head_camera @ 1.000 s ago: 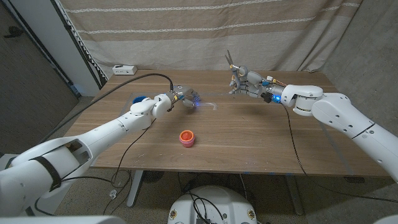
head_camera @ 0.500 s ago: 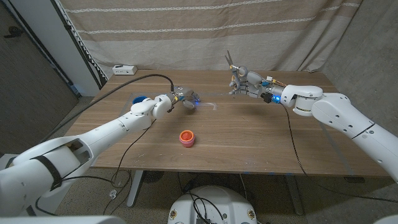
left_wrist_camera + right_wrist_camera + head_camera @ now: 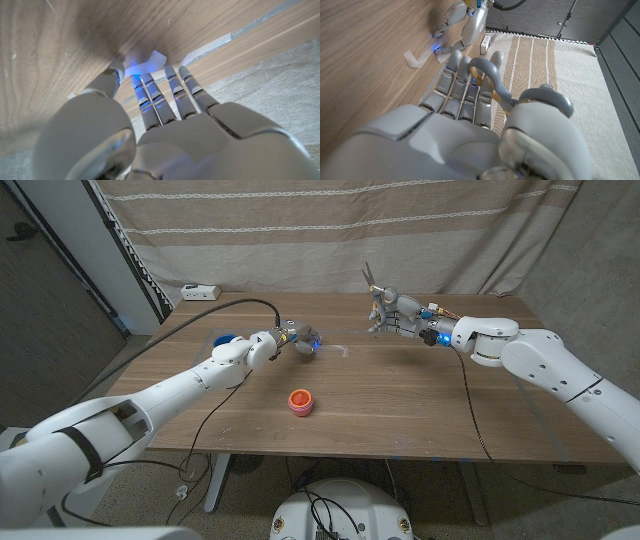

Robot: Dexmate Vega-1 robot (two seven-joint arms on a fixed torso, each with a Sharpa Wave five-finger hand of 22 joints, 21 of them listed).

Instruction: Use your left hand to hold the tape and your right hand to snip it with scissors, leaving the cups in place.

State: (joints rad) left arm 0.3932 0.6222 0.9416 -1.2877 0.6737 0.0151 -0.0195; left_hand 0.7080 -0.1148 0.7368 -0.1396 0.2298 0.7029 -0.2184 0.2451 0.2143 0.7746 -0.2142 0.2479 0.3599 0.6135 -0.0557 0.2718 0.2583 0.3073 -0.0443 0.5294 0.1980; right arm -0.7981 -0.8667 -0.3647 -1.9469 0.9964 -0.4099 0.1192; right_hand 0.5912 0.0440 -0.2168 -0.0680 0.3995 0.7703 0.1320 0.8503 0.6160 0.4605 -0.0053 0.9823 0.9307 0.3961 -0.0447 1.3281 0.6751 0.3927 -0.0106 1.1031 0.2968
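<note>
A strip of clear tape [image 3: 331, 348] lies on the wooden table [image 3: 400, 415] near its middle back. My left hand [image 3: 293, 340] reaches to the tape's near end. In the left wrist view its thumb and fingertips [image 3: 141, 82] close on the lifted tape end [image 3: 151, 63]. My right hand [image 3: 393, 316] hovers to the right of the tape and grips grey scissors [image 3: 371, 281] with the blades pointing up; their handle loops [image 3: 491, 79] show over its fingers. A red cup [image 3: 300, 401] stands nearer the front, and a blue cup [image 3: 224, 340] sits behind my left forearm.
A white power strip [image 3: 198, 292] lies at the table's back left corner, with a black cable [image 3: 245, 304] running over the table to my left wrist. A striped curtain [image 3: 330, 230] hangs behind the table.
My left hand's fingers have drawn in slightly at the tape's end. The right hand and scissors have stayed where they were.
</note>
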